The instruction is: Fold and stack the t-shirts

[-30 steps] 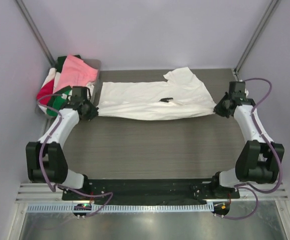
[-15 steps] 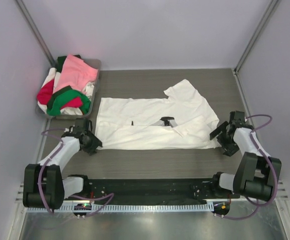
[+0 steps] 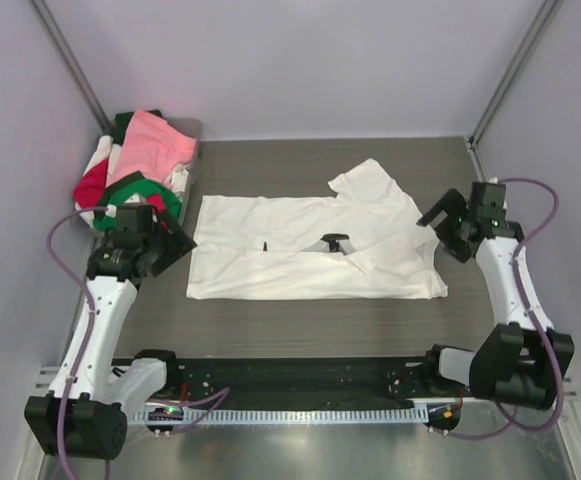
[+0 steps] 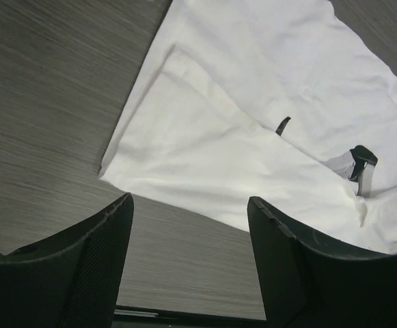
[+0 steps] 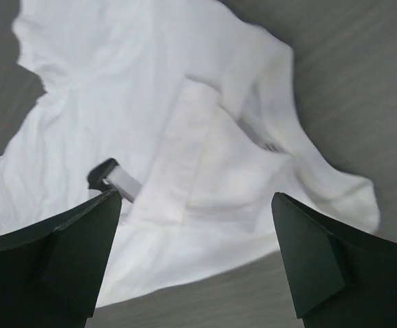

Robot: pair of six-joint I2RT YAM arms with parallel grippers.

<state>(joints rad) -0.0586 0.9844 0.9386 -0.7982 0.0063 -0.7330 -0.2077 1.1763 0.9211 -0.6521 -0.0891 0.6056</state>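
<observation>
I see a dark grey tabletop with a fine wood-grain texture (image 3: 300, 325) filling the middle of the top view. Across its centre lies the plain white cotton t-shirt (image 3: 300, 255), spread as a wide, flat band running left to right. A layer is folded over along its length, so a straight folded edge shows in the left wrist view (image 4: 205, 130). One short sleeve sticks out toward the upper right, and the cloth is more rumpled at the right end than at the smooth left end. In the right wrist view (image 5: 150, 130) the fabric looks soft and creased, with a folded flap on top.

At the upper left of the top view a loose heap of pink, red, green and white t-shirts (image 3: 140, 165) sits in a shallow grey tray (image 3: 194, 128).

The left gripper (image 3: 170, 243) hangs just off the shirt's left edge, close to the tray. Its dark, textured jaws are spread wide and grasp nothing; from its own camera (image 4: 190, 200) the shirt's near left corner lies between and beyond the fingers. The right gripper (image 3: 448, 232) is at the shirt's right end, near the sleeve, jaws likewise released and empty, with the cloth below the gap (image 5: 195, 197).

A small black-and-grey tag (image 3: 335, 241) lies on the shirt near its middle.
</observation>
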